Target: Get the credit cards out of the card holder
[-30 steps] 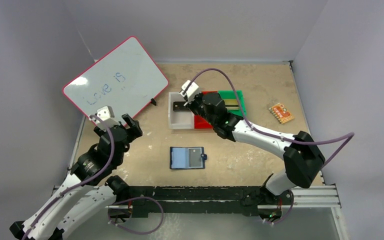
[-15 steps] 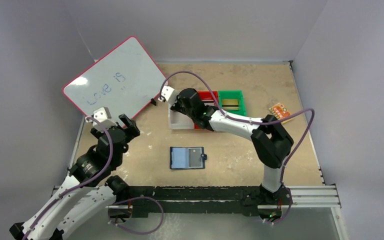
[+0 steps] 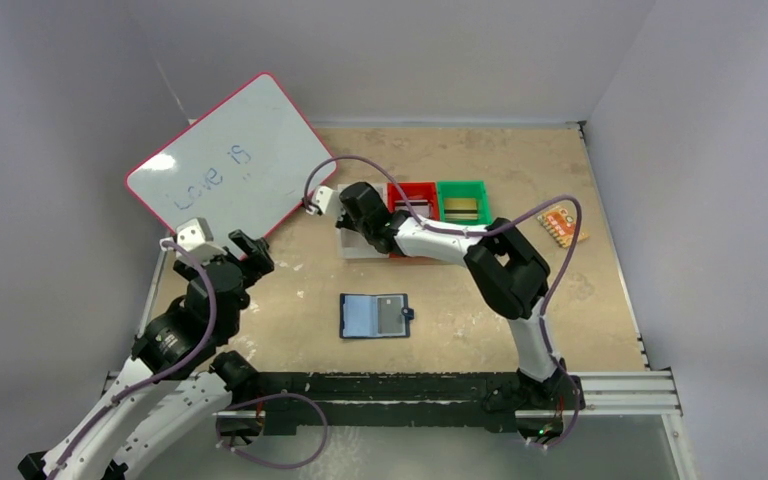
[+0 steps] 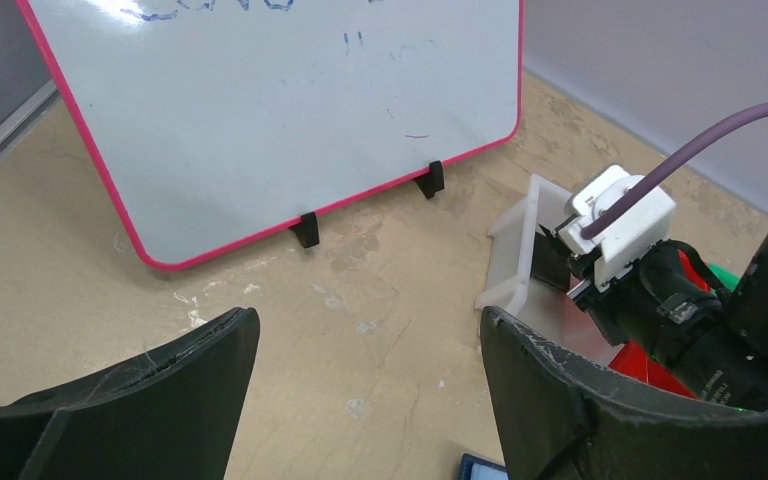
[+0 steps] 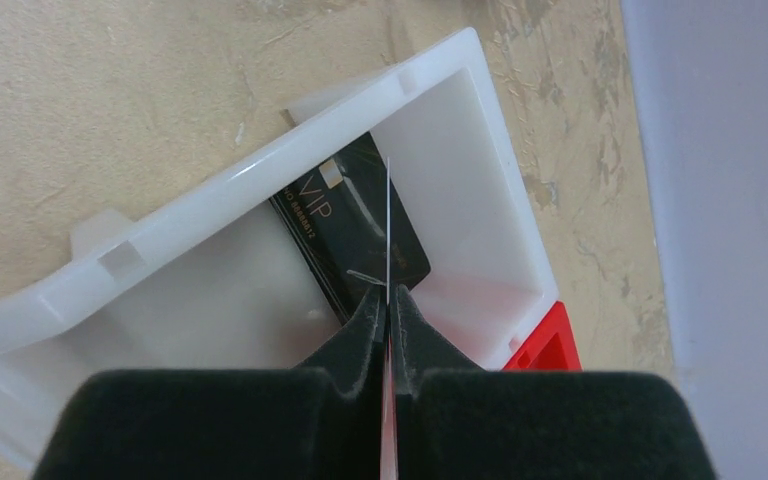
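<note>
The navy card holder (image 3: 375, 315) lies open and flat on the table's near middle, with its pale blue inside up. Only its corner (image 4: 480, 468) shows in the left wrist view. My right gripper (image 3: 352, 220) (image 5: 388, 300) is shut on a thin card (image 5: 387, 215), seen edge-on, and holds it upright over the white bin (image 5: 260, 175). A black VIP card (image 5: 345, 225) lies inside that bin. My left gripper (image 3: 232, 248) (image 4: 370, 320) is open and empty above bare table, left of the card holder.
A pink-rimmed whiteboard (image 3: 230, 165) stands at the back left. The white bin (image 3: 348, 245), a red bin (image 3: 412, 192) and a green bin (image 3: 463, 200) sit in a row at the back middle. An orange patterned piece (image 3: 563, 222) lies at the right.
My right arm has come down and turned, carrying the held card lower over the white bin. My left gripper has drifted slightly left and nearer.
</note>
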### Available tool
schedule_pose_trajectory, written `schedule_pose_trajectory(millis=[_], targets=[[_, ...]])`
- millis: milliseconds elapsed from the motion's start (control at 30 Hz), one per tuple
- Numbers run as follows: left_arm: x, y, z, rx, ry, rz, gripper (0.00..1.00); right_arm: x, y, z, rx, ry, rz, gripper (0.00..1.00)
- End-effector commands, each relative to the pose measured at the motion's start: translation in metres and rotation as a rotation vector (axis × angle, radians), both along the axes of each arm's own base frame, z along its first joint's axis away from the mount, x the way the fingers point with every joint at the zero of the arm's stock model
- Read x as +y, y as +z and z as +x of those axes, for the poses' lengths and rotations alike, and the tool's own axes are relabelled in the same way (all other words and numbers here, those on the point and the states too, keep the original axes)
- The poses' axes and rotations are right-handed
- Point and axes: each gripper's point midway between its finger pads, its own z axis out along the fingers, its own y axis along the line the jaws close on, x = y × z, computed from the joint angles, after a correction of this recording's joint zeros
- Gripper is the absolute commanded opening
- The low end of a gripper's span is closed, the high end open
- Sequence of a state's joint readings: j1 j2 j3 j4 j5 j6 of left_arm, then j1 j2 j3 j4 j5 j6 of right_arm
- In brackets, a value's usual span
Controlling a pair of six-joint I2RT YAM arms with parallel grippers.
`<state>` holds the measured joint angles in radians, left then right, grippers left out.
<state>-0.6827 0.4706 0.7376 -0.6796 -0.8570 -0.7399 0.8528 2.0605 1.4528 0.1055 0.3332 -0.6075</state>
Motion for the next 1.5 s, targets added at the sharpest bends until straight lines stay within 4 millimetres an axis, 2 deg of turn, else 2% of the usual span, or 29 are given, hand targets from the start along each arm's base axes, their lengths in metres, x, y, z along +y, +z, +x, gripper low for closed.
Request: schedule_pose_trajectory(millis=[0,233,567,733,800,900,1200,1467], targets=[[0.006,0.006,-0.001,-0.025,0.028,-0.008,0.81,0.006,0.026,0.017,-0.095,0.01,-0.055,0.0],[0.006,0.007,-0.002,-0.027,0.022,-0.008,0.81,0.017,0.02,0.027,-0.138,0.078,-0.12,0.01],[0.007,0.008,-0.002,-0.031,0.022,-0.008,0.81,0.016,0.01,0.032,-0.165,0.106,-0.168,0.06],[0.007,0.008,-0.003,-0.03,0.019,-0.005,0.81,0.014,0.005,0.038,-0.184,0.094,-0.177,0.11],[0.008,0.01,-0.003,-0.031,0.021,-0.003,0.81,0.014,0.005,0.039,-0.191,0.094,-0.174,0.16],[0.016,0.014,-0.007,-0.046,0.055,-0.008,0.8,0.014,0.005,0.04,-0.199,0.1,-0.17,0.18],[0.039,0.026,-0.022,-0.138,0.128,-0.073,0.8,0.017,0.002,0.031,-0.157,0.137,-0.146,0.2],[0.041,0.027,-0.024,-0.147,0.132,-0.079,0.8,0.018,-0.001,0.019,-0.099,0.163,-0.112,0.26]])
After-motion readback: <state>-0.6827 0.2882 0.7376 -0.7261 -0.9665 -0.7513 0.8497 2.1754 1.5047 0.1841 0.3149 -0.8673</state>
